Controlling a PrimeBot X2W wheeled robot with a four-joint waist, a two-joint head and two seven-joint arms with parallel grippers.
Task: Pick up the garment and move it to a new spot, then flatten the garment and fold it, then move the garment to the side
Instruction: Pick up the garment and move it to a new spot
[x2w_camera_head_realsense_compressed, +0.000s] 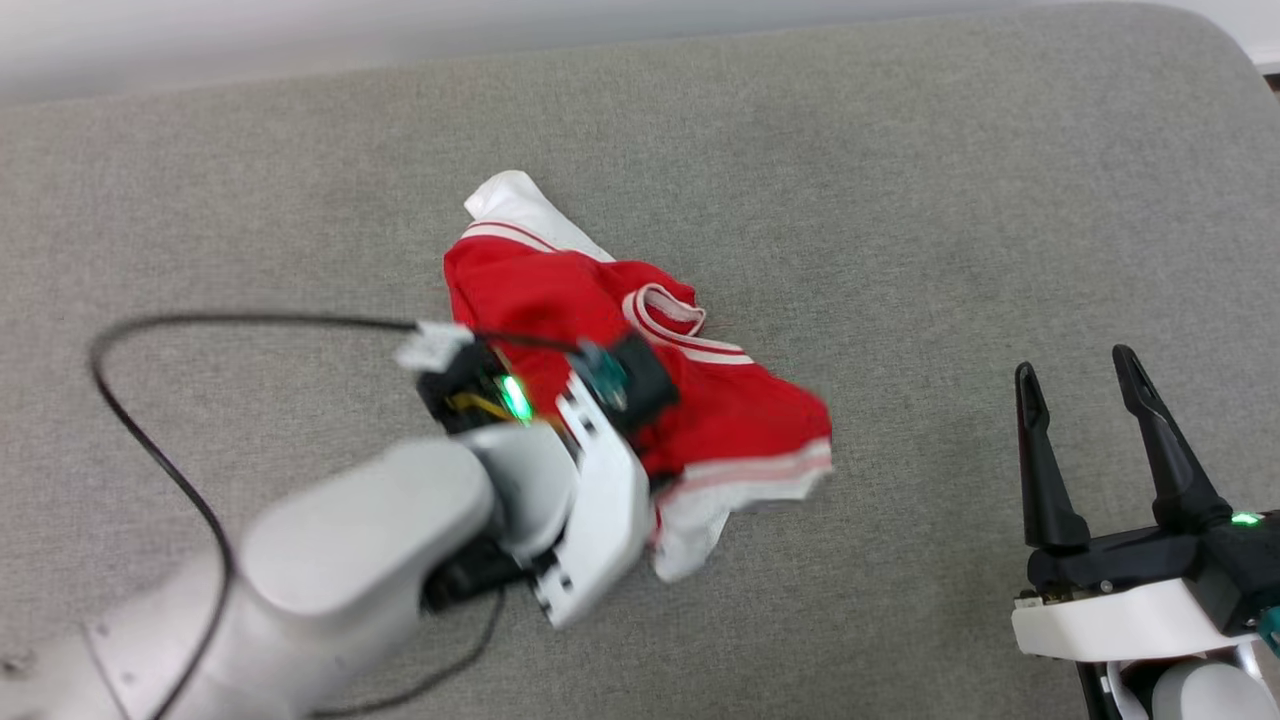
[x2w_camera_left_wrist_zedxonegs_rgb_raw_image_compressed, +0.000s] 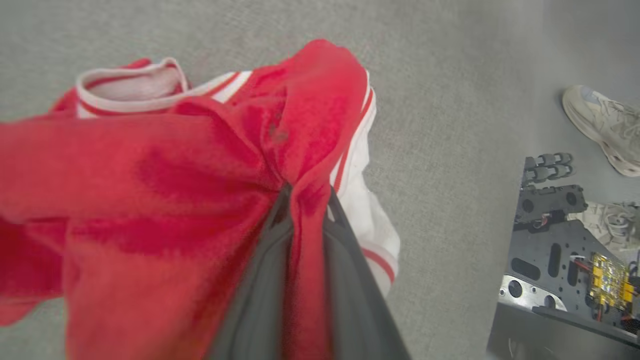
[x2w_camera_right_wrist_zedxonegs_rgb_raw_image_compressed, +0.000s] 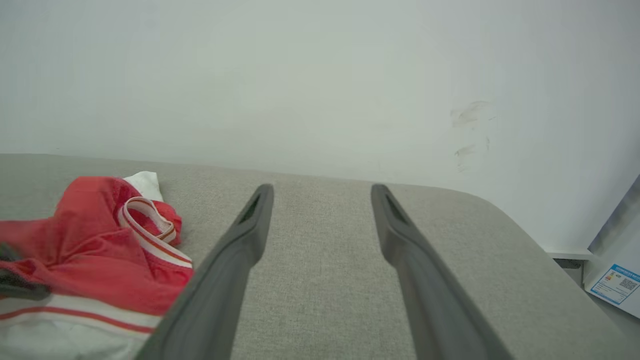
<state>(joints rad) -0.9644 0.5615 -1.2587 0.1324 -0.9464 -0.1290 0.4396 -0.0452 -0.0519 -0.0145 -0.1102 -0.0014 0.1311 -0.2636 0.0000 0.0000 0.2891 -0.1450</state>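
- Red knit of the garment lies crumpled near the middle of the grey fabric-covered desk; white sleeves and striped trim poke out at its edges.
- Our left claw is clamped on a raised ridge of the red cloth, with a thin fold pinched between the fingers. We judge that the ridge offers the easiest hold for the lift.
- Our right claw sits well apart from the garment, fingers spread, holding nothing; probably parked clear to avoid snagging.
- Cloth looks soft, limp and matte. The collar band forms a ribbed loop. The desk cover is a coarse weave with a rounded corner.
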